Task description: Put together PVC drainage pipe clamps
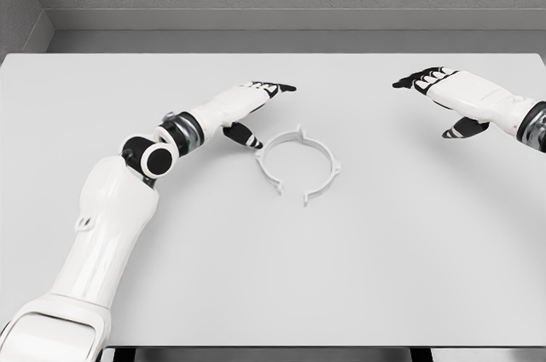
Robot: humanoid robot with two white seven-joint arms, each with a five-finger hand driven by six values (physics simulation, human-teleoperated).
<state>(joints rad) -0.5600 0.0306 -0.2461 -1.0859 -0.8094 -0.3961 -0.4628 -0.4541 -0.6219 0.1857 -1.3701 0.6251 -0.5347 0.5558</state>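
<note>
My left hand (256,99) hovers open, empty; the white split plastic clamp ring (299,165) lies just beside. I should pinch its rim squarely.

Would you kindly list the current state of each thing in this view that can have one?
Pipe clamp: lying flat on the table, ungrasped, its ring open with a gap at the lower side.
Left robot hand: open, fingers extended, holding nothing, just left of the clamp.
Right robot hand: open, fingers extended, holding nothing, well to the right of the clamp.
Table: white, carrying the clamp.
</note>
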